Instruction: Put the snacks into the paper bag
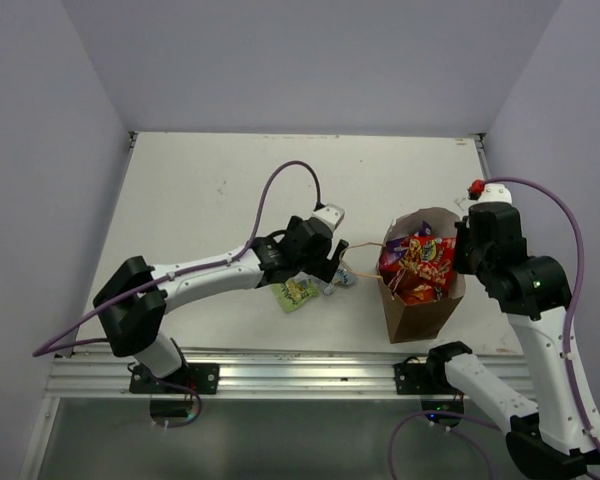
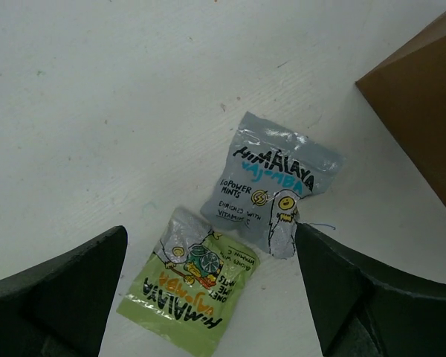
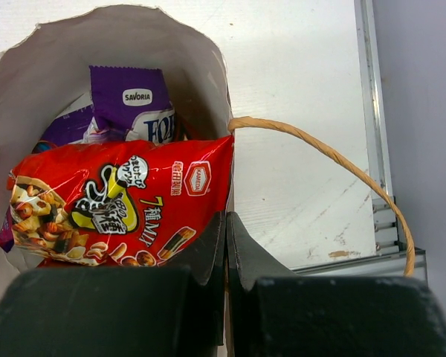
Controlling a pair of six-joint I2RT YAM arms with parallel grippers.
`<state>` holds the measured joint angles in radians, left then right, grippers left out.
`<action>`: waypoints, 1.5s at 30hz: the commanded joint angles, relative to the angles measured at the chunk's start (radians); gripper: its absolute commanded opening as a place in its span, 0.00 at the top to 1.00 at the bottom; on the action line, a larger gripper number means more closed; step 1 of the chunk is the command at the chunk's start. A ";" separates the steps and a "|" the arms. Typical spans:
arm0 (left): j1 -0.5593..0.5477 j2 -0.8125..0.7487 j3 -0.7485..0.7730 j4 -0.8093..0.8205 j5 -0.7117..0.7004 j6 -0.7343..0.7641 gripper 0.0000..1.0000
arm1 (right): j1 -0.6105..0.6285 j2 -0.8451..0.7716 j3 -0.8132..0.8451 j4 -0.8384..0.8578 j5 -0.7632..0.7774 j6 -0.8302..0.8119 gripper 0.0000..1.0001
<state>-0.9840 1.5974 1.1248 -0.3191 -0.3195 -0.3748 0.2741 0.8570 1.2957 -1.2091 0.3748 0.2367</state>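
The brown paper bag (image 1: 421, 312) stands upright at the right of the table, its mouth open. Inside it lie several snacks, among them a red-orange printed packet (image 3: 111, 201) and a purple one (image 3: 130, 104). My right gripper (image 3: 225, 217) is shut on the bag's right rim (image 3: 208, 89), pinching the paper wall. On the table left of the bag lie a green packet (image 2: 189, 294) and a pale blue-white packet (image 2: 271, 186), their corners touching. My left gripper (image 2: 208, 245) hovers over these two, open wide, one finger to each side and nothing between the jaws.
A tan loop handle (image 3: 334, 160) arcs out from the bag to the left. The metal rail (image 1: 280, 372) runs along the near edge. Lilac walls enclose the table on three sides.
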 commanded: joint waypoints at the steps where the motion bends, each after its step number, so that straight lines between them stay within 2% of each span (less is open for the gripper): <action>1: 0.002 0.012 0.010 0.129 0.049 0.013 0.02 | 0.002 -0.006 0.010 0.033 -0.016 0.010 1.00; 5: 0.002 0.055 -0.020 0.204 0.134 0.024 0.02 | 0.002 -0.012 0.010 0.019 -0.008 0.013 1.00; 16: -0.007 0.234 -0.040 0.212 0.226 -0.007 0.07 | 0.002 -0.015 0.016 0.013 0.003 0.015 1.00; 18: -0.008 0.240 -0.049 0.229 0.226 -0.003 0.14 | 0.002 -0.013 0.016 0.013 0.003 0.012 1.00; 19: -0.008 0.245 -0.048 0.229 0.220 -0.003 0.21 | 0.002 -0.010 0.016 0.013 0.003 0.013 1.00; 20: -0.008 0.246 -0.046 0.224 0.212 -0.001 0.32 | 0.002 -0.010 0.016 0.013 0.001 0.010 1.00; 28: -0.010 0.274 -0.034 0.229 0.189 0.022 0.49 | 0.002 -0.004 0.016 0.013 -0.004 0.010 1.00; 29: -0.008 0.279 -0.031 0.227 0.189 0.024 0.62 | 0.004 -0.003 0.017 0.013 -0.001 0.010 1.00; 31: -0.008 0.283 -0.020 0.215 0.171 0.022 0.80 | 0.002 0.000 0.019 0.010 -0.002 0.007 1.00; 32: -0.008 0.279 -0.019 0.203 0.159 0.019 0.98 | 0.002 -0.001 0.019 0.010 -0.002 0.009 1.00; 36: -0.005 0.217 -0.007 0.135 0.051 -0.002 1.00 | 0.004 -0.003 0.020 0.010 0.001 0.009 1.00; 37: 0.007 0.210 0.022 0.099 -0.028 -0.013 1.00 | 0.004 -0.003 0.022 0.010 0.001 0.009 1.00; 38: 0.021 0.199 0.036 0.013 -0.067 -0.053 1.00 | 0.002 -0.001 0.022 0.010 0.000 0.009 1.00; 40: 0.083 0.139 0.065 -0.050 -0.142 -0.087 1.00 | 0.002 -0.004 0.028 0.006 0.003 0.009 1.00; 43: 0.129 0.007 0.120 -0.066 -0.179 -0.069 1.00 | 0.002 -0.010 0.024 0.006 0.006 0.007 1.00; 45: 0.128 -0.071 0.168 -0.023 -0.141 -0.030 1.00 | 0.002 -0.012 0.016 0.008 0.003 0.007 1.00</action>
<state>-0.8703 1.7050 1.1702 -0.3668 -0.3943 -0.4160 0.2741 0.8505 1.2957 -1.2133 0.3759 0.2428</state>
